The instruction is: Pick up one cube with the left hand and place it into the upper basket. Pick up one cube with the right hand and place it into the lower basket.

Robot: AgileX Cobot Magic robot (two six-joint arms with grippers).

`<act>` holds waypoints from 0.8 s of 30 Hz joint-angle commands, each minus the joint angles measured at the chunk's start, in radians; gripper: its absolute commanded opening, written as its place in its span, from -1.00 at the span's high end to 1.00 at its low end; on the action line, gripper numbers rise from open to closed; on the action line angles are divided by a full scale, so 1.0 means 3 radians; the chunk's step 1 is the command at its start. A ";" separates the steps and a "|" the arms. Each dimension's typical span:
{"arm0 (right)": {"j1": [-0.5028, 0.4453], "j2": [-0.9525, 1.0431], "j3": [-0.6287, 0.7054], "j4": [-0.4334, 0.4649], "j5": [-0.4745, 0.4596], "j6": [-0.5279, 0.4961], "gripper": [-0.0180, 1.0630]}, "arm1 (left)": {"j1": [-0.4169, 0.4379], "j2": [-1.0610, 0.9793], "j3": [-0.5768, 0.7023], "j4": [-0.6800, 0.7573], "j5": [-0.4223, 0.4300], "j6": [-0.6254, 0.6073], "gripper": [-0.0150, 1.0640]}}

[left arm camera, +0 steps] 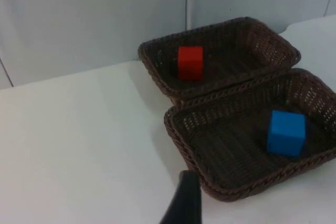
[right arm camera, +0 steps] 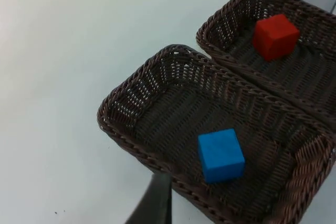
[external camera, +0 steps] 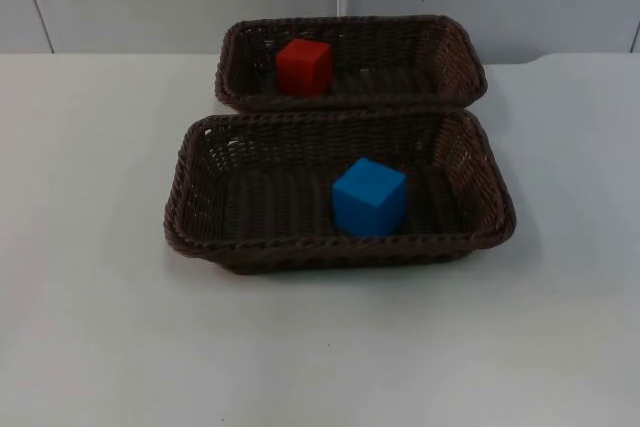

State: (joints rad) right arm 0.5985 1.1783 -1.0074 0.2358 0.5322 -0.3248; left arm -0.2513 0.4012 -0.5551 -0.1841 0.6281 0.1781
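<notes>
Left gripper [left arm camera: 184,203] and right gripper [right arm camera: 155,203] hovering off the baskets, apparently carrying nothing; finger spread impossible to tell. Blue cube [external camera: 369,197] sitting in lower basket [external camera: 190,162], red cube [external camera: 304,66] in upper basket [external camera: 450,42]; task seemingly finishing.

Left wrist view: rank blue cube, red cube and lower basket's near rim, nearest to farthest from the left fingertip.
1. Lower basket, near rim, beside the left gripper's fingertip.
2. Blue cube, inside that basket.
3. Red cube, in the upper basket, by the wall.
</notes>
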 commanded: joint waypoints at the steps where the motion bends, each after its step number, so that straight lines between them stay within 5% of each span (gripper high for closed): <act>1: 0.0014 -0.0147 0.0114 0.0006 -0.0076 -0.0004 -0.61 | -0.0011 -0.0108 0.0005 0.0026 0.0108 -0.0003 -0.38; 24: 0.0014 -0.1554 0.1029 0.0006 -0.0182 -0.0004 -0.61 | -0.0011 -0.1134 0.0005 0.0073 0.0913 -0.0106 -0.38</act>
State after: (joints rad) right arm 0.5985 0.7390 -0.7073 0.2358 0.4821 -0.3248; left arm -0.2513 0.0741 -0.5551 -0.1711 0.8815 0.1550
